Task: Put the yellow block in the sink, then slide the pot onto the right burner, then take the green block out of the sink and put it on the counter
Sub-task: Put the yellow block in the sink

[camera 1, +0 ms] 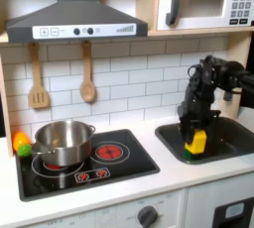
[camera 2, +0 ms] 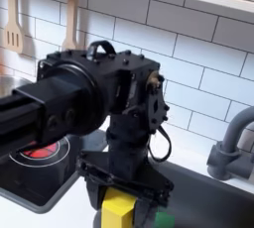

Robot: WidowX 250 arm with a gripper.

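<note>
- The yellow block [camera 2: 119,210] sits nearest in the second exterior view, pinched between the fingers of the gripper [camera 2: 121,212]; the claw is closed on it, and it hangs just above the sink [camera 1: 230,141]; in the first exterior view it shows low over the basin's left part
- A sliver of green, probably the green block [camera 2: 162,218], lies in the sink just beside the held block; a drop from here could land on it and knock it about, or leave the yellow one tilted against it
- Should the claw open while high, the block may bounce toward the sink's rim; I judge lowering further safer
- Farther from the sink, the pot [camera 1: 63,143] stands on the left ring, with the right burner [camera 1: 110,152] bare between pot and sink
- Beyond the sink, the faucet [camera 2: 230,143] stands close to the arm; a careless lift could clip it
</note>
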